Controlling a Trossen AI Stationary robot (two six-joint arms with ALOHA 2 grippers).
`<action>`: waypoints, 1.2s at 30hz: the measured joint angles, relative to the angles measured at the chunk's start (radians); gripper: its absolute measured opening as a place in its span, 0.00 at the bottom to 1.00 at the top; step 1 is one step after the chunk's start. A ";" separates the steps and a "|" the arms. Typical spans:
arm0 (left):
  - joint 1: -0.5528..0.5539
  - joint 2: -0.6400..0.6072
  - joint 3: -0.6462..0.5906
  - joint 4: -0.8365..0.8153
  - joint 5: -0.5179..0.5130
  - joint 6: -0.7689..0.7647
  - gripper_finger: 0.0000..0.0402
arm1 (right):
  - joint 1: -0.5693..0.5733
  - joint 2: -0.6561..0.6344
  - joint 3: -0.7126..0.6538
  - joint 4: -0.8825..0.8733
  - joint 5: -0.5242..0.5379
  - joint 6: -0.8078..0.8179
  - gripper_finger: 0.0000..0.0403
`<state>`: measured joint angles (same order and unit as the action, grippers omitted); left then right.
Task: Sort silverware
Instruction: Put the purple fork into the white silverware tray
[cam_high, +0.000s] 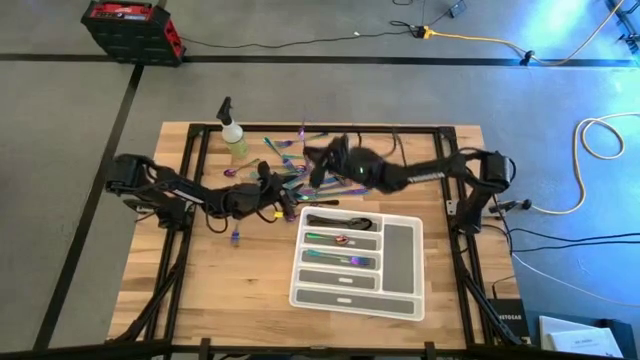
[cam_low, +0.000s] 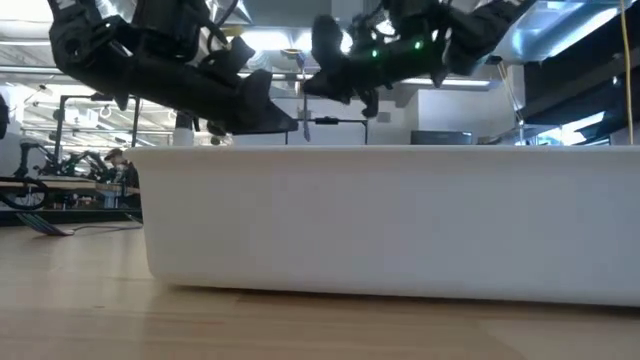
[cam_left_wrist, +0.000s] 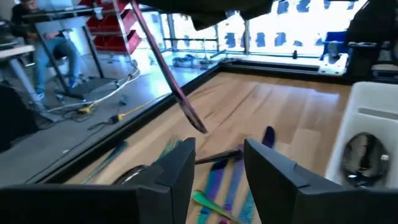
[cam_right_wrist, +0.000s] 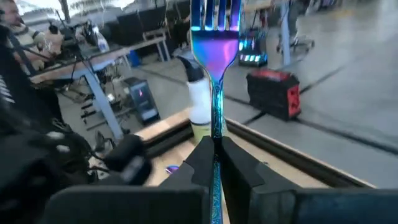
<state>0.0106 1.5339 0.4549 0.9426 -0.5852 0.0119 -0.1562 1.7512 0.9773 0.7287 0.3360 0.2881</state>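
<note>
Right gripper (cam_right_wrist: 214, 152): fingers pressed together on the handle of an iridescent blue-purple metal fork (cam_right_wrist: 216, 37), tines up; in the high view it sits above frame centre, over the pile.
Left gripper (cam_left_wrist: 217, 168): fingers parted with nothing between them, hovering well above loose pieces, left of centre in the high view.
Silverware pile (cam_high: 290, 165): slim rainbow forks, spoons and knives scattered on the table in the upper middle of the high view; one stray piece (cam_high: 237, 236) lies apart, lower left of the pile.
White-grey compartment tray (cam_high: 400, 300): lower right of centre, a few pieces already lying in its upper slots.
Yellow-green spray bottle (cam_high: 235, 140): upright, upper left of the pile.
Hard to make out: single pieces in the pile blur together; the tray wall (cam_low: 380, 220) blocks the low view of the tabletop behind it.
Surface: light wooden table (cam_high: 220, 290) on a black frame.
Room: grey floor, red case (cam_high: 130, 25) at upper left, cables at right; a seated person (cam_left_wrist: 46, 46) at a desk in the left wrist view.
</note>
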 joint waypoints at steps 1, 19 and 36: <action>-0.002 0.014 0.004 0.015 0.000 -0.002 0.31 | 0.028 0.000 -0.002 0.022 0.045 -0.022 0.00; -0.020 0.065 0.037 0.142 -0.010 0.022 0.31 | 0.195 -0.001 -0.003 0.202 0.334 -0.197 0.00; -0.019 0.065 0.041 0.222 -0.006 0.017 0.31 | 0.196 0.000 -0.003 0.202 0.334 -0.170 0.00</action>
<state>-0.0086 1.5990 0.4961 1.1648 -0.5915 0.0292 0.0399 1.7508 0.9741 0.9302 0.6704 0.1182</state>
